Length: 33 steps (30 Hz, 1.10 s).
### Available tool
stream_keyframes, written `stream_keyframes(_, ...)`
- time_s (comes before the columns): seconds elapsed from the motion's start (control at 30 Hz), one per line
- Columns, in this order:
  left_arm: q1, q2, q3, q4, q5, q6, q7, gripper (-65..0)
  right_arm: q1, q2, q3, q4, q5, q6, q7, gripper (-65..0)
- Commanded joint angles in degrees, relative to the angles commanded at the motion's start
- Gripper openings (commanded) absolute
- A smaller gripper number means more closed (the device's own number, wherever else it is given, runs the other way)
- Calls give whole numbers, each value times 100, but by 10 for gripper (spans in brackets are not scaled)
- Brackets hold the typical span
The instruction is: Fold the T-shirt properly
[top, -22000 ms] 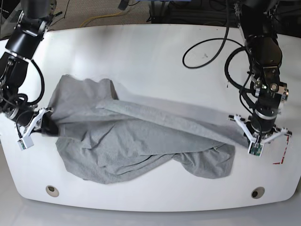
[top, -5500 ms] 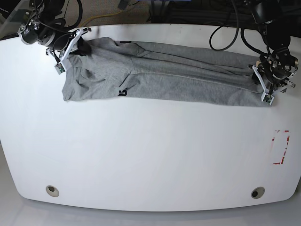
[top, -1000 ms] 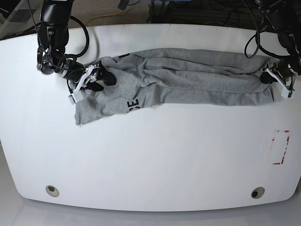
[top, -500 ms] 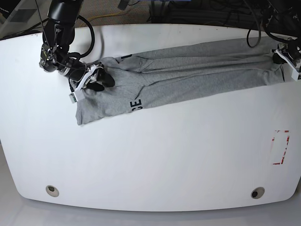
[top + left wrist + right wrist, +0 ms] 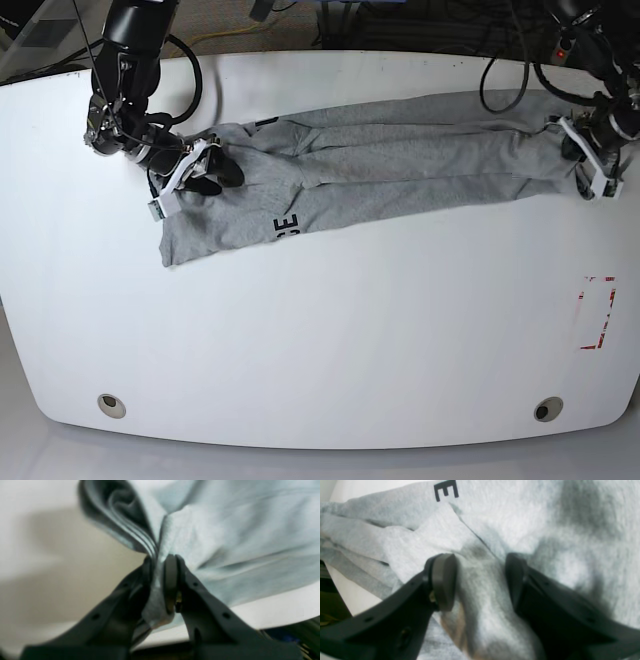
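Observation:
The grey T-shirt (image 5: 400,165) lies drawn out in a long wrinkled band across the far half of the white table (image 5: 320,340), with black lettering (image 5: 286,224) near its left end. In the base view my left gripper (image 5: 592,168) is at the band's right end. The left wrist view shows that gripper (image 5: 160,563) shut on a bunched fold of the T-shirt (image 5: 237,530). My right gripper (image 5: 195,175) rests on the shirt's left end. Its fingers (image 5: 442,580) stand wide apart with a ridge of the T-shirt (image 5: 570,530) between them, below a black letter E (image 5: 445,490).
A red tape outline (image 5: 597,312) marks the table near its right edge. Two round holes (image 5: 112,405) (image 5: 546,409) sit near the front edge. Cables (image 5: 520,75) hang over the far right of the table.
The left gripper swung the shirt's right end to the far right corner, then brought it back nearer and slightly left. The right gripper and the shirt's left end stayed put.

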Motion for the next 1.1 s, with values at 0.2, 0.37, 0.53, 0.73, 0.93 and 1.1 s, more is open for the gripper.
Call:
stream_keyframes(0.2,-264,281,1160,105,0,0,9,-642,0,-26,0,0,0,0,0,-325)
stream_keyframes(0.37,-404,396,2004,105,-9,0,9,-640,0,-35,0,0,0,0,0,-325)
stream_keyframes(0.53,-527,571,2611,97,-9,0,9,-640,0,-35,0,0,0,0,0,-325)
stream_keyframes(0.73,-853,853,2831,-35,0,0,-9,-639,-9,-35,0,0,0,0,0,-325)
stream_keyframes(0.93,-1081,958,2831,-448,-9,136,-9,-637,-18,-35,0,0,0,0,0,-325)
stream_keyframes(1.1,-1187,932,3314,-686,-9,136,-9,-542,-18,-35,0,0,0,0,0,-325)
